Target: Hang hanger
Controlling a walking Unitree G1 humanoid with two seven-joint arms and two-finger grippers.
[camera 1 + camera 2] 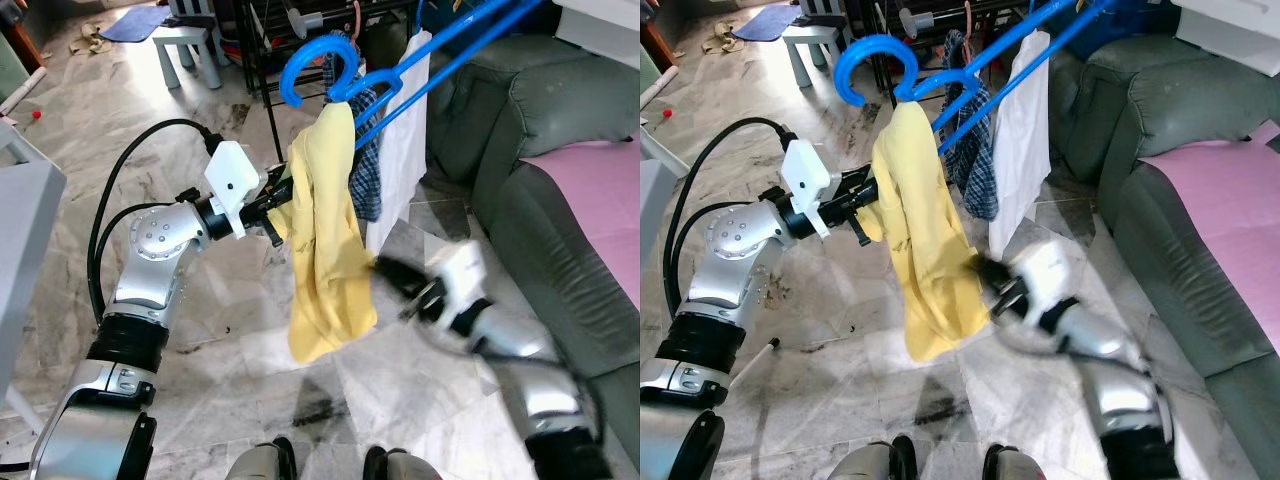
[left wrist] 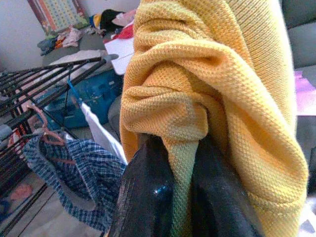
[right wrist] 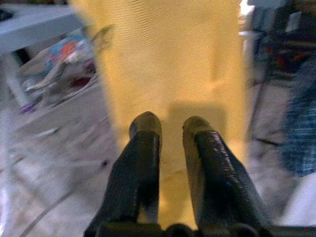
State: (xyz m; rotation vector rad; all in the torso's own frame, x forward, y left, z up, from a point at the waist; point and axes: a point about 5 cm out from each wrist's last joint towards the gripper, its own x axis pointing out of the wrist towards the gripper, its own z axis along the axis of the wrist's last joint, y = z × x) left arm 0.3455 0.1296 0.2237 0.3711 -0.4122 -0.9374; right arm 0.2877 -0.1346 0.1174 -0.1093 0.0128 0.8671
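Observation:
A blue plastic hanger [image 1: 290,85] hangs tilted ahead of me, its hook to the left and its bars running up out of the top right. A yellow garment [image 1: 325,240] droops from its neck down toward the floor. My left gripper [image 1: 275,215] reaches in from the left and is shut on a bunched fold of the yellow garment [image 2: 197,98] at mid height. My right gripper [image 1: 387,270], blurred, is at the garment's lower right edge. In the right wrist view its fingers [image 3: 145,131] stand slightly apart with nothing between them, the yellow cloth just beyond.
A black drying rack [image 1: 265,60] stands behind, with a plaid shirt [image 1: 367,170] and a white cloth [image 1: 405,150] hanging on it. A grey sofa [image 1: 540,200] with a pink sheet [image 1: 600,190] fills the right. A small stool [image 1: 190,45] is far left, a grey table [image 1: 25,200] near left.

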